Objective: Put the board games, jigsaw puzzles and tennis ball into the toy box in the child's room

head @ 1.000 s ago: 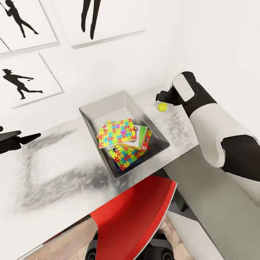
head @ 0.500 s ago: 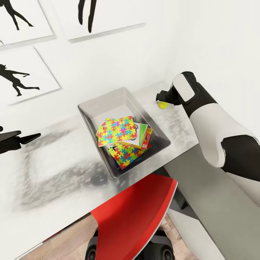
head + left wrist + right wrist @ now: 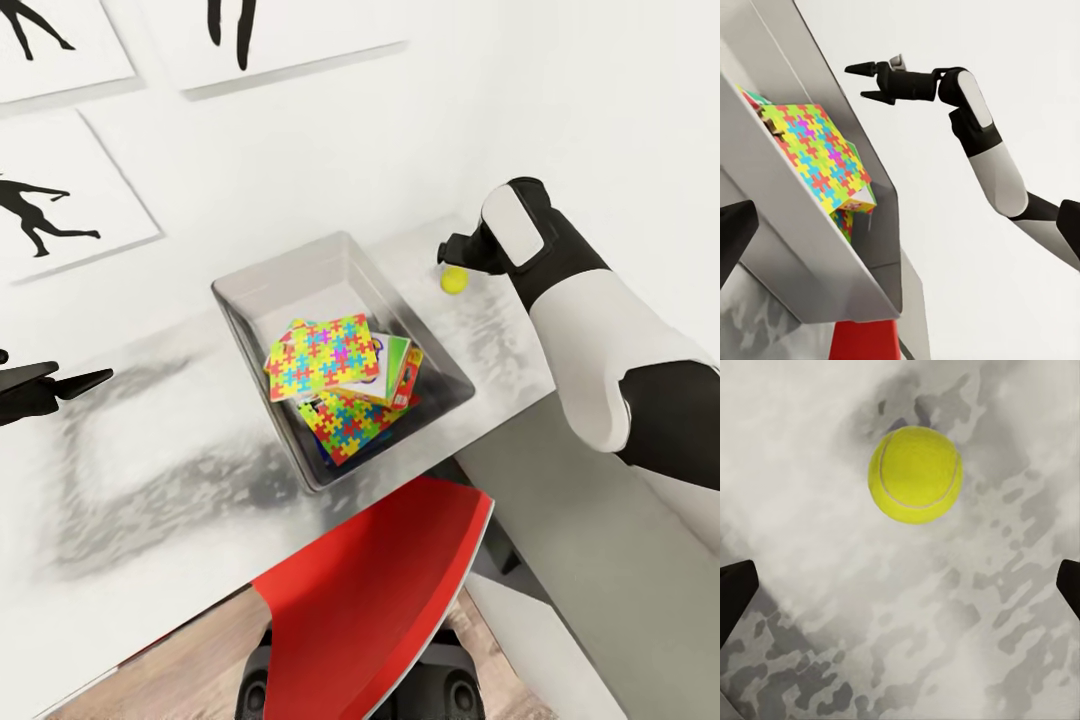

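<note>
The light grey toy box (image 3: 290, 272) stands on the white table (image 3: 150, 450). Of two jigsaw puzzles (image 3: 322, 358) (image 3: 345, 425) inside it, one lies on top and one partly under board games whose green and red edges (image 3: 400, 368) stick out. The tennis ball (image 3: 454, 280) rests on the table beyond the box's right end. My right gripper (image 3: 446, 252) hovers open just above it; its wrist view has the ball (image 3: 916, 474) ahead and slightly off centre between the spread fingertips (image 3: 735, 594). My left gripper (image 3: 60, 384) hangs open and empty at the table's left, and its wrist view looks along the box wall (image 3: 795, 225).
A red chair back (image 3: 370, 590) is tucked against the table's near edge, below the box. A lower grey-topped unit (image 3: 570, 530) adjoins on the right. The white wall with silhouette pictures (image 3: 60, 200) runs close behind the box and ball.
The head view has shifted a little, so everything sits slightly higher in the picture. My right gripper stays open over the ball. The left arm has not moved.
</note>
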You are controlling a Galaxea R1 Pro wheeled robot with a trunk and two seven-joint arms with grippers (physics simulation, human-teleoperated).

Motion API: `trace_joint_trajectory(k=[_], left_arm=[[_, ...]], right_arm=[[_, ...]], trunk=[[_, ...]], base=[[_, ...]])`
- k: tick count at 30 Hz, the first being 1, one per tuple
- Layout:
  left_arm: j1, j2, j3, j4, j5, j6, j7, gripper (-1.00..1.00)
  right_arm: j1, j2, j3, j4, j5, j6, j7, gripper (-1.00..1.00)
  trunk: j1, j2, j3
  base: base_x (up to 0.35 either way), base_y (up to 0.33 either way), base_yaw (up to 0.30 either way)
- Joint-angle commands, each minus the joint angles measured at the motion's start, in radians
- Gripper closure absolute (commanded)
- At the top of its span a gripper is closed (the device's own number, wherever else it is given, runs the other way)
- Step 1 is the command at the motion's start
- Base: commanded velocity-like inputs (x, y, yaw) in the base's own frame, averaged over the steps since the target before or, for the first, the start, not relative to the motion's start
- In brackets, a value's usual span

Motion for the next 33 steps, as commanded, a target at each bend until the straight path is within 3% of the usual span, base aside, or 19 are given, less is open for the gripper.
trace_joint_trajectory(k=[1,33], left_arm=[[-0.001,0.0,0.0,0.0,0.0,0.011,-0.004,-1.0],[0.0,-0.001,0.0,0.0,0.0,0.011,-0.004,-1.0]], right_arm=[[-0.001,-0.001,0.005,-0.001,-0.01,0.002,-0.009,-1.0],[-0.049,-0.001,0.006,-0.001,0.002,0.006,-0.009,-1.0]], trunk=[[0.0,-0.002,-0.003],[0.0,-0.002,-0.056]], base=[[0.0,0.0,0.0],[0.0,0.0,0.0]])
